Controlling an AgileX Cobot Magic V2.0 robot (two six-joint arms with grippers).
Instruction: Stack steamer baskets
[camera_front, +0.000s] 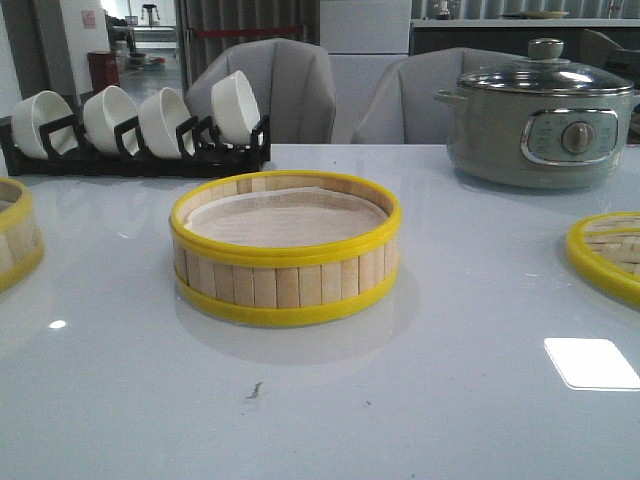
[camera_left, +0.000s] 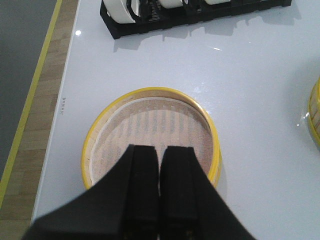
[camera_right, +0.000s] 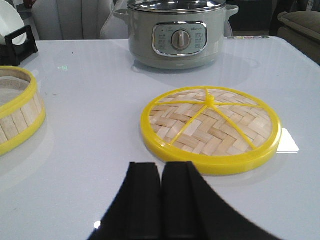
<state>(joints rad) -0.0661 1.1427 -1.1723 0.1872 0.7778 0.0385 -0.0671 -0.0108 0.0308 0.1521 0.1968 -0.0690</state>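
Observation:
One steamer basket (camera_front: 285, 245), pale slats between yellow bands with a paper liner inside, stands mid-table. A second steamer basket (camera_front: 15, 235) is cut off at the left edge. The left wrist view looks down into this second basket (camera_left: 150, 120), with my left gripper (camera_left: 160, 149) shut and empty above its near side. The middle basket's rim (camera_left: 316, 115) shows at that view's edge. My right gripper (camera_right: 161, 166) is shut and empty, hanging just short of a flat woven lid (camera_right: 210, 130) with a yellow rim. The middle basket (camera_right: 15, 115) sits off to its side. Neither gripper shows in the front view.
A grey-green electric pot (camera_front: 540, 115) with a glass lid stands at the back right, behind the lid (camera_front: 610, 250). A black rack of white bowls (camera_front: 140, 125) runs along the back left. The table's left edge (camera_left: 62, 100) lies close to the left basket.

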